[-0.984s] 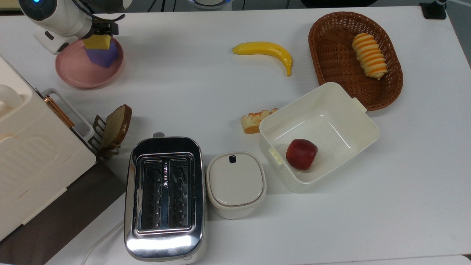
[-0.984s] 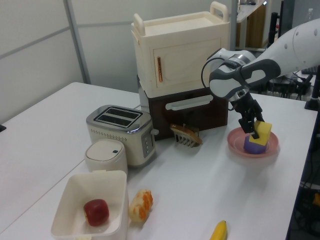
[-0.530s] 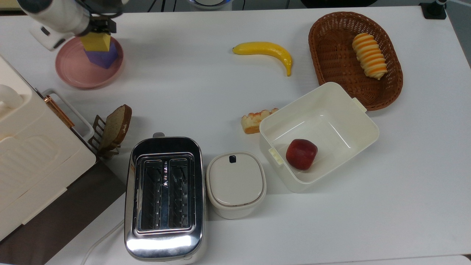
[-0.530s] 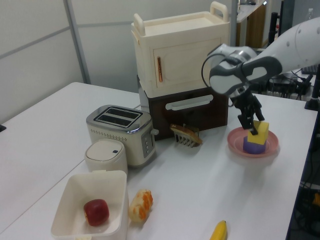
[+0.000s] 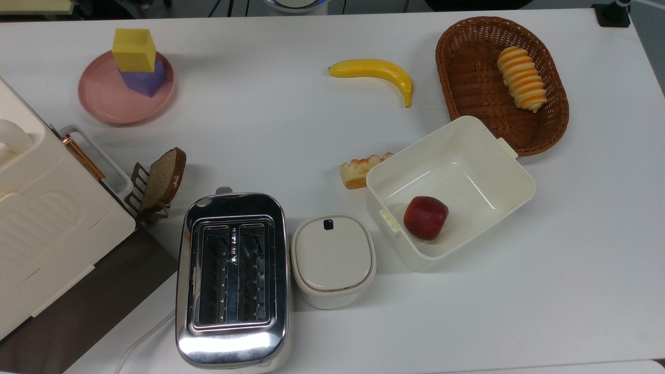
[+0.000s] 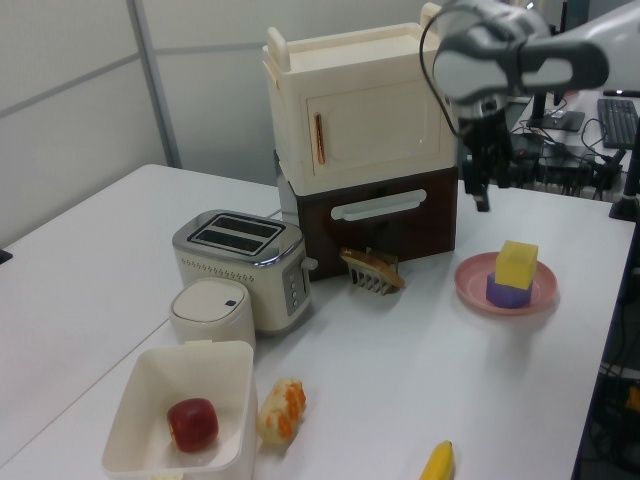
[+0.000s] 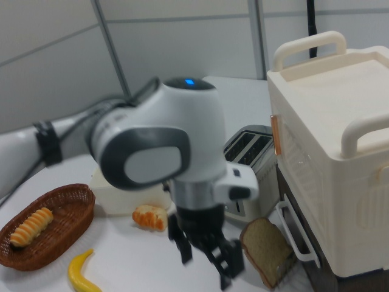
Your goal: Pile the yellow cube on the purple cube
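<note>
The yellow cube (image 5: 134,49) sits on top of the purple cube (image 5: 145,82), and both rest in a pink plate (image 5: 104,98) at the top view's upper left. In the left view the yellow cube (image 6: 517,264) stands square on the purple cube (image 6: 508,294) in the plate (image 6: 470,280). My gripper (image 6: 478,195) hangs well above the stack and toward the left view's left of it, touching neither cube. In the right view the gripper (image 7: 206,261) points down, fingers spread apart, open with nothing between them.
A banana (image 5: 374,70) lies mid-table. At the right is a wicker basket (image 5: 467,67) holding a striped roll. A white tub (image 5: 499,156) holds a red apple (image 5: 426,217). A toaster (image 5: 231,275), lidded pot (image 5: 332,257), bread rack (image 5: 158,182) and cream cabinet (image 5: 47,223) fill the left.
The gripper has let go of the yellow cube and risen up and away, leaving the top view. The yellow cube stays on the purple cube.
</note>
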Tool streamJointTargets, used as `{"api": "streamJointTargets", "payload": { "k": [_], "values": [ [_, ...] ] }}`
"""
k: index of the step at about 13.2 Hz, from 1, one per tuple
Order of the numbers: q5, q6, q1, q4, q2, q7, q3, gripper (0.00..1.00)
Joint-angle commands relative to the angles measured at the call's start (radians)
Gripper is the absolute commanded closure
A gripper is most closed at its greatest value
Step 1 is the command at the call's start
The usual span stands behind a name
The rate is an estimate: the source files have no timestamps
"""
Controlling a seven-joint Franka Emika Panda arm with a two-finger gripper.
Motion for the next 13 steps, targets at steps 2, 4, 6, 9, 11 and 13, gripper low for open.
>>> {"api": "streamJointTargets", "payload": {
  "k": [2, 4, 6, 9, 11, 13],
  "values": [
    [0.107, -0.009, 0.111, 0.027, -0.031, 0.27, 0.038, 0.0],
    [0.107, -0.009, 0.188, 0.058, -0.03, 0.343, 0.04, 0.0],
    [0.107, -0.013, 0.251, 0.063, -0.031, 0.349, 0.04, 0.0],
    [0.106, -0.017, 0.335, 0.061, -0.02, 0.349, 0.04, 0.0],
    [0.098, -0.009, 0.334, 0.064, -0.005, 0.349, 0.037, 0.0],
    [0.095, -0.012, 0.337, 0.066, -0.007, 0.35, 0.037, 0.0]
  ]
}}
